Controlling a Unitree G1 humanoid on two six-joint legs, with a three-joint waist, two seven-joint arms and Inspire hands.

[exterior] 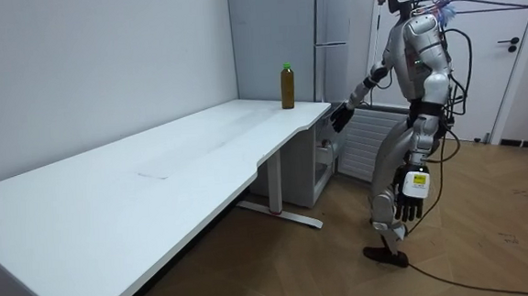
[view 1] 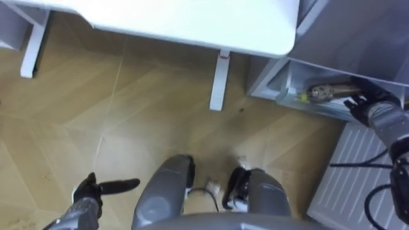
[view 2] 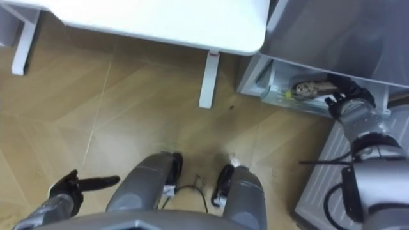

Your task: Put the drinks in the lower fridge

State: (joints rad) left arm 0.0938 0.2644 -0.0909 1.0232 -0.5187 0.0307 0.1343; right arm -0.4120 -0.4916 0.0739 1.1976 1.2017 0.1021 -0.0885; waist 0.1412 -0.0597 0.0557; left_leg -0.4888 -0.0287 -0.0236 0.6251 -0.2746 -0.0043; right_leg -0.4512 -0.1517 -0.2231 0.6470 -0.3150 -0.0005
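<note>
Low in the open fridge compartment, drink bottle on its side with right hand at its end, grasp indiscernible; left hand open, fingers straight, beside the thigh; second bottle upright on table; likely risk: roll-out through careless withdrawal.

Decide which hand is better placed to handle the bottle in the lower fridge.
Right: the right hand is at the bottle in the fridge; the left hand hangs low over the floor.
</note>
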